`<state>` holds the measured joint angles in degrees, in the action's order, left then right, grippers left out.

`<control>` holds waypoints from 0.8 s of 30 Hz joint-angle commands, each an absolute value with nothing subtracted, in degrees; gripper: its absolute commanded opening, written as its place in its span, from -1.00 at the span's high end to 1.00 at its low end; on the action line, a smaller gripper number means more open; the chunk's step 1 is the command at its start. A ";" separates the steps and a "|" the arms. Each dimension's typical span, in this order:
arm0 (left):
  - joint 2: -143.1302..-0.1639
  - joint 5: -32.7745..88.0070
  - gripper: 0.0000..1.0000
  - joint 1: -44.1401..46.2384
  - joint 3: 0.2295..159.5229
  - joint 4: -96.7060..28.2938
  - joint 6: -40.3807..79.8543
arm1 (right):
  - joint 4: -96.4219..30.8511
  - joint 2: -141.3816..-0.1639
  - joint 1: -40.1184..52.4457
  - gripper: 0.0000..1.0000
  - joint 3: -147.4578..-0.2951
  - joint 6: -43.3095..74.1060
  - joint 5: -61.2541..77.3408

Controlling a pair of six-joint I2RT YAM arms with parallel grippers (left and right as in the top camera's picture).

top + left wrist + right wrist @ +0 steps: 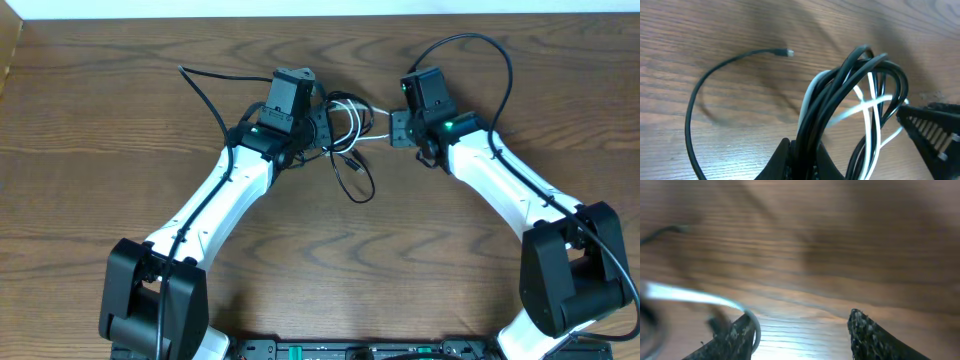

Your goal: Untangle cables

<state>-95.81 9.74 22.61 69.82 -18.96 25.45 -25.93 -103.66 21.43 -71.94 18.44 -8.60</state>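
Blur clouds the right wrist view, where the white cable (695,296) shows only as a pale smear. It arcs in from the left and ends against one finger of the right gripper (801,314). That gripper's jaws stand apart with bare desk (840,240) between them, and whether the cord is hooked there or merely touching cannot be told. From overhead, the left gripper (322,122) covers the left edge of the knot, in the far half of the desk. The left wrist view shows it clamped tight on a bunch of black cable (840,90) loops that rise from its jaws with white strands threaded through them. The lower coils are cut off by the frame. One free black end hangs in the air, its plug (789,52) pointing toward that picture's right. Overhead, the white cable runs roughly left to right between the two grippers, and a black tail loops toward the near side.
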 commanded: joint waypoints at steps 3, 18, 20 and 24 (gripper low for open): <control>-90.70 8.29 0.85 19.88 70.48 -18.81 24.86 | -30.28 -103.53 15.40 -0.07 -71.88 19.90 -21.12; -80.01 10.09 0.85 17.10 70.48 -18.81 24.91 | -35.14 -103.53 2.17 -0.11 -71.88 19.64 -16.78; -79.83 10.04 0.85 17.10 70.48 -18.83 24.88 | -35.64 -103.53 1.69 -0.10 -71.88 19.66 -16.78; -79.72 9.96 0.85 16.97 70.48 -18.81 24.86 | -36.64 -103.53 0.12 -0.11 -71.88 19.68 -17.28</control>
<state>-81.54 14.13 18.22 69.82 -19.14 25.43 -35.92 -102.61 2.37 -72.62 19.07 -9.41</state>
